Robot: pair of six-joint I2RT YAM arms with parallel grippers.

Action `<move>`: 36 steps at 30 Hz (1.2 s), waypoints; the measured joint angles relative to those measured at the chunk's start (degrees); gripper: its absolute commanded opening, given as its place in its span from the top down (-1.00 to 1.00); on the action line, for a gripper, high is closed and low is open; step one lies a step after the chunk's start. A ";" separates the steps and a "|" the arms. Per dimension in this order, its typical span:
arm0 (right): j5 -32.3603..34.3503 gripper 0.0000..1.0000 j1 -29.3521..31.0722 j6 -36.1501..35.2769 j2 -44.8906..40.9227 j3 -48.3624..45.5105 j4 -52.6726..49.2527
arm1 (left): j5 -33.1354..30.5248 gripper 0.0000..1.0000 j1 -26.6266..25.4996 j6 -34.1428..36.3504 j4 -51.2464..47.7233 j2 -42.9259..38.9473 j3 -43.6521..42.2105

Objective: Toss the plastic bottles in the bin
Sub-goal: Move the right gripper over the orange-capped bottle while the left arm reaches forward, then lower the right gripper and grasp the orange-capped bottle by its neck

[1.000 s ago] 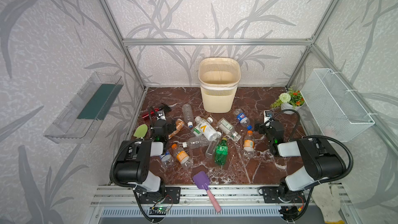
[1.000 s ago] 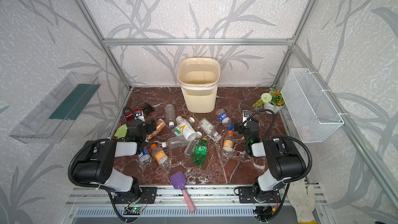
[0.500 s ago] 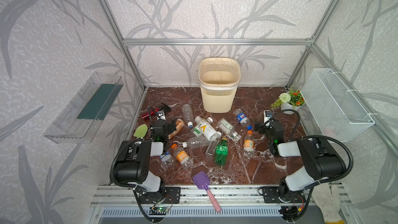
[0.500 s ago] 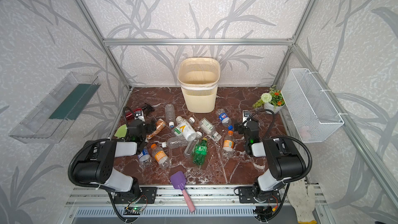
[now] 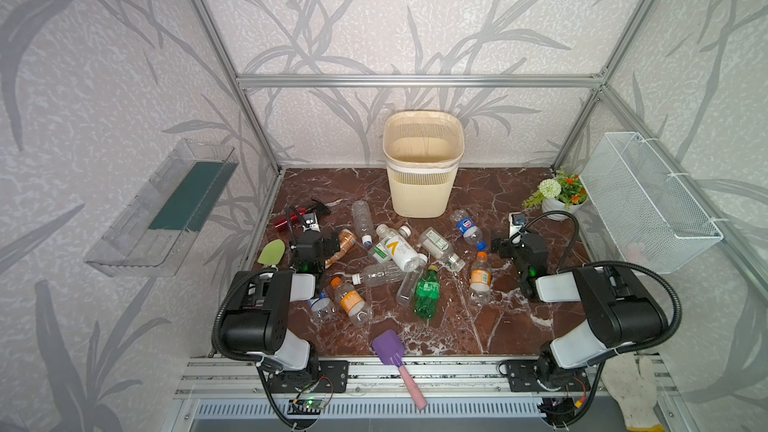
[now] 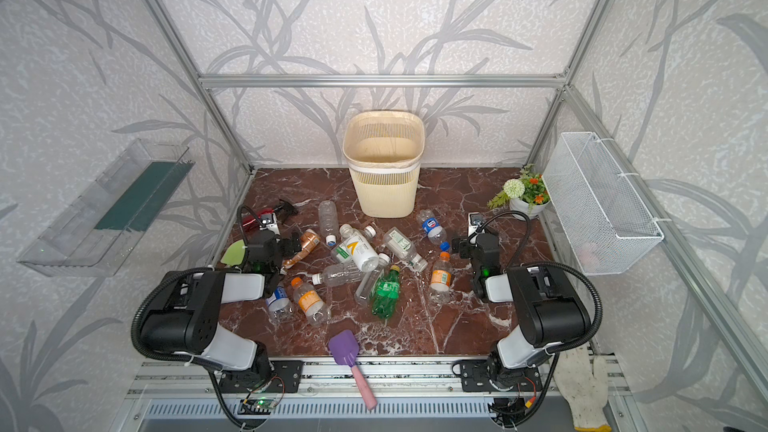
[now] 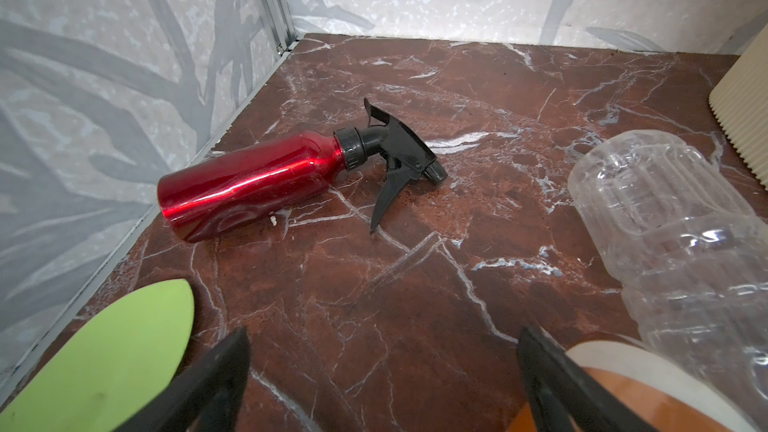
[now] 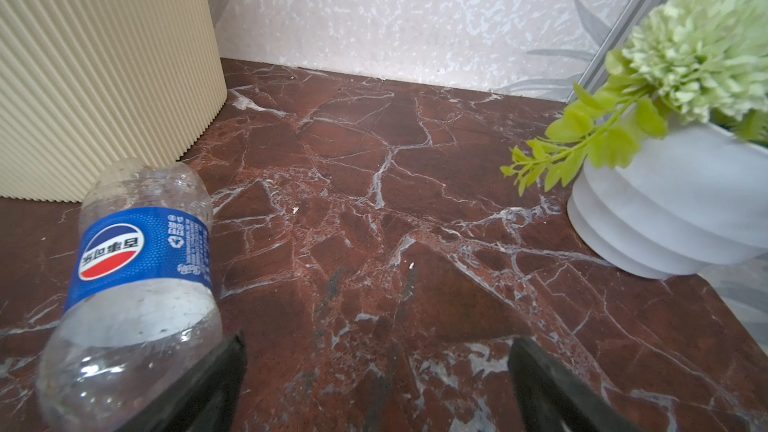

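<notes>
Bottle (image 8: pixel 137 268) beside right gripper (image 8: pixel 379 342) (jaws wide)

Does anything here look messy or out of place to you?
Yes. The plastic bottles lie scattered across the marble floor, while the bin behind them looks empty. A red spray bottle is tipped over near the left wall, and the purple scoop pokes its pink handle past the front edge.
</notes>
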 measured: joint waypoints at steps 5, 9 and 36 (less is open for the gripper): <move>-0.70 -0.73 -0.39 0.17 0.00 0.00 -0.02 | 0.02 -0.67 0.00 0.15 -0.02 0.00 0.00; -1.07 -0.59 -0.39 0.24 -0.70 0.39 -2.25 | 0.02 -0.47 0.00 0.20 -1.46 -0.46 0.44; 6.58 -0.57 18.03 30.86 -24.06 30.32 -87.69 | 12.63 -0.46 -1.99 -18.56 -67.30 -19.06 36.09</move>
